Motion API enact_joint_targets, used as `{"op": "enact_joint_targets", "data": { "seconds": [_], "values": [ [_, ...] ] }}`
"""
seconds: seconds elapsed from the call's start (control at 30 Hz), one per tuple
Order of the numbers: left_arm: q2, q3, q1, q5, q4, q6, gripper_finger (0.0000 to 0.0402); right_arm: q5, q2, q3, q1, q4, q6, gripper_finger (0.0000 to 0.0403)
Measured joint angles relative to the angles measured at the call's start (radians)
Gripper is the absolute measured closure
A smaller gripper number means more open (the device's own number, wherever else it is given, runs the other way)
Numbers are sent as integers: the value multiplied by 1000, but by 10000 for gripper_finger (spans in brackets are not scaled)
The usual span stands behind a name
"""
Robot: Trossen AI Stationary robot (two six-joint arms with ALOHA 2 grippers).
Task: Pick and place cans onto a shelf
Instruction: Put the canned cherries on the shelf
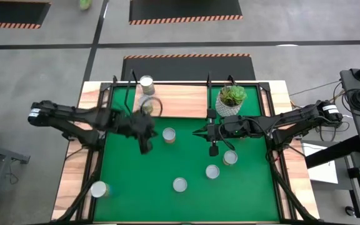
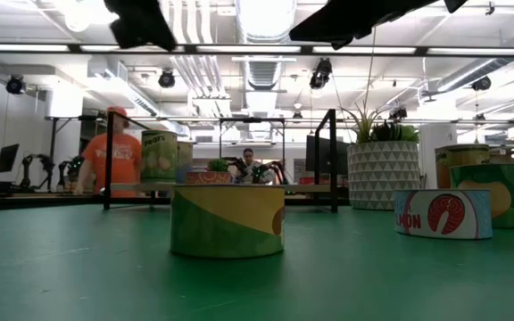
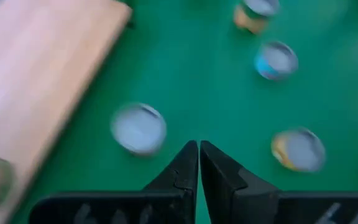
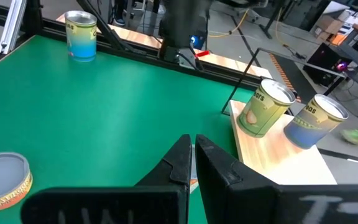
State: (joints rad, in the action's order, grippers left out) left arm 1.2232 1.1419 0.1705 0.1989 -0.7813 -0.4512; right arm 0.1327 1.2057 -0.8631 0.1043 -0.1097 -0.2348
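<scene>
Silver-topped can (image 3: 139, 128) just beside, apparently untouched by, left fingers (image 3: 182, 171).

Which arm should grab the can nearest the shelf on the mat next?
Left, probably. The left gripper hovers empty, fingers shut, just beside that can. The right gripper sits nearer the cans farther from the shelf.

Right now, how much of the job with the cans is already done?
Done: two cans stand on the shelf. In hand: nothing; the left gripper and right gripper are both shut and empty above the mat. Left: six cans on the mat, five mid-mat and one at its left edge.
</scene>
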Motion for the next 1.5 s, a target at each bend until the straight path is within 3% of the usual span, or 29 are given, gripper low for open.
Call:
{"op": "enact_joint_targets", "data": {
  "seconds": [0.17, 0.37, 0.6, 0.77, 1.1, 1.5],
  "values": [
    [5, 0, 156, -28, -77, -258, 402, 0, 0, 0, 0, -1, 16, 390],
    [14, 0, 305, -155, -203, -765, 402, 0, 0, -2, 0, -10, 18, 390],
    [34, 0, 547, -162, -446, -1305, 402, 0, 0, -2, 0, -9, 25, 390],
    [56, 0, 718, -167, -469, -1641, 402, -1, 0, -2, 0, -8, 25, 390],
    [164, 5, 922, -341, -471, -1875, 402, -2, 0, -2, 0, -9, 6, 390],
    [269, 6, 933, -342, -467, -1863, 402, -2, 0, -2, 0, -61, -44, 390]
  ]
}}
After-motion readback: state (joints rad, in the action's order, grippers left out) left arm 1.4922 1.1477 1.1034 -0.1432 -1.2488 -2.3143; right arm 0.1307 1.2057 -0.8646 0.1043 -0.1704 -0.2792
